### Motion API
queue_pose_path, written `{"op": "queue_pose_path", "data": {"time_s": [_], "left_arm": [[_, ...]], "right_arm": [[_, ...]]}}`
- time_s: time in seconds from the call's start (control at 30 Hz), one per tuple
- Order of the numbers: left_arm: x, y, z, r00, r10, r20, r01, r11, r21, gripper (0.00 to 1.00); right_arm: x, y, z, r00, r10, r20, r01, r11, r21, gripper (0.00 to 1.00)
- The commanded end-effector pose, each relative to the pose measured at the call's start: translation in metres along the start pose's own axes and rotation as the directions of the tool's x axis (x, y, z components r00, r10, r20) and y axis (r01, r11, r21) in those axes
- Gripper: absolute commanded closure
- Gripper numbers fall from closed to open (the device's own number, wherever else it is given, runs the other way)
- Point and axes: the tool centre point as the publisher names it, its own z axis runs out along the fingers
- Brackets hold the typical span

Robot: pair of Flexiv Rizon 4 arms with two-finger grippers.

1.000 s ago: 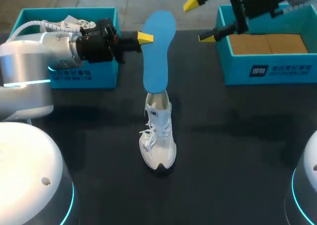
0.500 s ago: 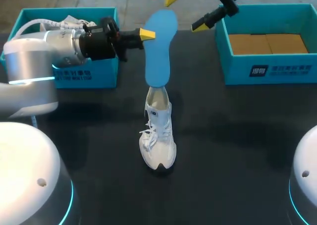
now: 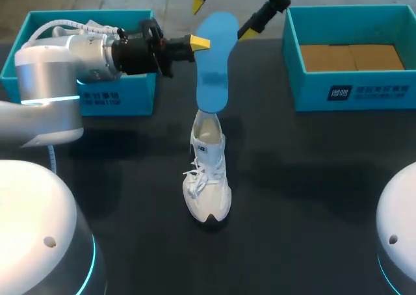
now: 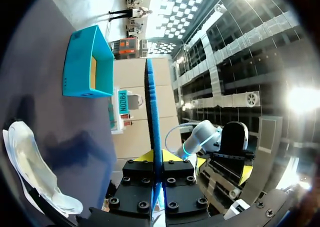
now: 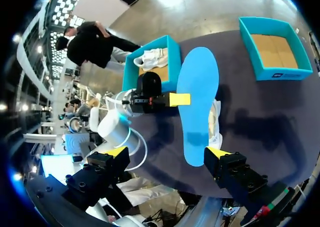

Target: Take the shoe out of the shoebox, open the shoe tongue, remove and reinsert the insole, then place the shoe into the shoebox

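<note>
Left gripper (image 3: 195,43): upper centre, closed on one edge of the blue insole (image 3: 213,64).
Insole: held in the air well above the white shoe (image 3: 208,178), not inside it.
Shoe: mid-frame on the bench (image 3: 312,178), toe toward the lower edge.
Right gripper (image 3: 223,15): top centre, spread wide, holding nothing.
In the way: from the right wrist, the insole covers most of the shoe.
Left shoebox (image 3: 136,100): upper left, with a second shoe (image 3: 91,28) inside.
Right shoebox (image 3: 351,90): upper right, cardboard floor.
Bench: black.
</note>
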Motion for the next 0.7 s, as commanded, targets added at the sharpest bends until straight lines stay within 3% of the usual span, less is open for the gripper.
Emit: {"op": "queue_pose_path", "data": {"time_s": [0.03,0.23,0.47,0.7], "left_arm": [[-0.002,-0.001,-0.003,1.000,-0.014,-0.007,0.014,1.000,-0.012,1.00],[-0.002,0.001,-0.006,1.000,-0.027,-0.006,0.027,0.999,-0.018,1.00],[-0.003,0.003,-0.007,1.000,-0.024,0.004,0.024,1.000,-0.018,1.00],[0.000,0.004,-0.007,1.000,-0.023,-0.001,0.023,1.000,-0.014,1.00]], "right_arm": [[0.012,0.006,0.003,0.950,-0.009,0.313,0.013,1.000,-0.011,0.00],[0.014,0.007,-0.003,0.904,0.007,0.428,0.041,0.994,-0.102,0.00],[0.009,0.014,0.003,0.846,0.021,0.533,0.021,0.997,-0.072,0.00],[0.004,0.014,0.008,0.810,0.051,0.584,0.005,0.996,-0.094,0.00]]}}
